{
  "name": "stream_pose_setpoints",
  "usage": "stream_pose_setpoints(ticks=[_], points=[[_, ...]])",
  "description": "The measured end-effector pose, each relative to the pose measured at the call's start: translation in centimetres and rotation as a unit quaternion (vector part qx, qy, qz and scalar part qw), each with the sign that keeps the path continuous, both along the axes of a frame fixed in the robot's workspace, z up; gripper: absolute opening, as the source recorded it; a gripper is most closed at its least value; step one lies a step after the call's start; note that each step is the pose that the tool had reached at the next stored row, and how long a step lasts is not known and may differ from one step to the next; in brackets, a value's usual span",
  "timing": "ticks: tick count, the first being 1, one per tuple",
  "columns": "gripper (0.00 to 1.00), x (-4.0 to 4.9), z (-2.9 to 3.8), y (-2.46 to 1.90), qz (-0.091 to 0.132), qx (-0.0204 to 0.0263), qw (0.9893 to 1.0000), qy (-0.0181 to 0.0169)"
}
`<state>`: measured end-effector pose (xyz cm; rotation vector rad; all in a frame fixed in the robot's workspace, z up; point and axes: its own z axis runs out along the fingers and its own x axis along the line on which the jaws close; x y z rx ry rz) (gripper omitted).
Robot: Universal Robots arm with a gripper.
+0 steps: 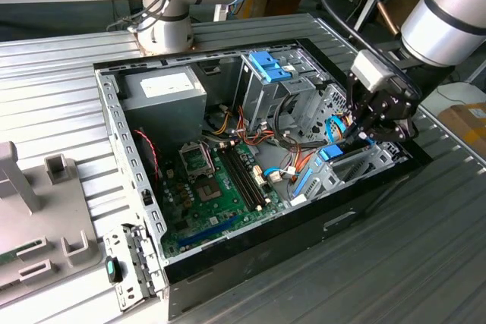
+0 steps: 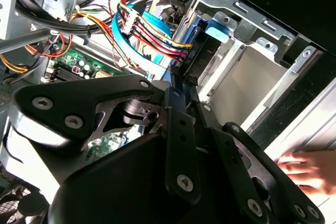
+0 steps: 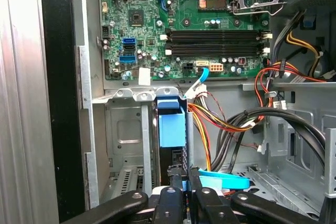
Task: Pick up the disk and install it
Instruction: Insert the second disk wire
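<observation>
Edge-on, the disk point(image 3: 171, 129) shows its blue carrier, upright in a bay.

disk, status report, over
End effector down over the drive bay, closed on the disk. Disk standing on edge in the bay slot. Cable bundle right beside it.

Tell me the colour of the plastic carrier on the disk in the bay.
Blue plastic carrier, best in the first wrist view.

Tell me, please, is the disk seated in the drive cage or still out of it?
In: the disk stands on edge between the drive cage's metal walls, with the pincer closed on its end.
</observation>
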<state>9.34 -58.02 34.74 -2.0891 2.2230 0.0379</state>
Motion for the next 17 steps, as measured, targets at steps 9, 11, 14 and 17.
stream_pose_setpoints(ticks=[9,11,14,17], points=[[0.16,0.0,-0.49,-0.04,0.0,-0.0001,1.0,0.0],[0.16,0.0,-0.63,-0.04,0.0,-0.0002,1.0,0.0001],[0.16,0.0,-0.67,-0.04,0.0,0.0,1.0,0.0],[0.18,0.0,-0.74,-0.04,0.0,0.0004,1.0,0.0]])
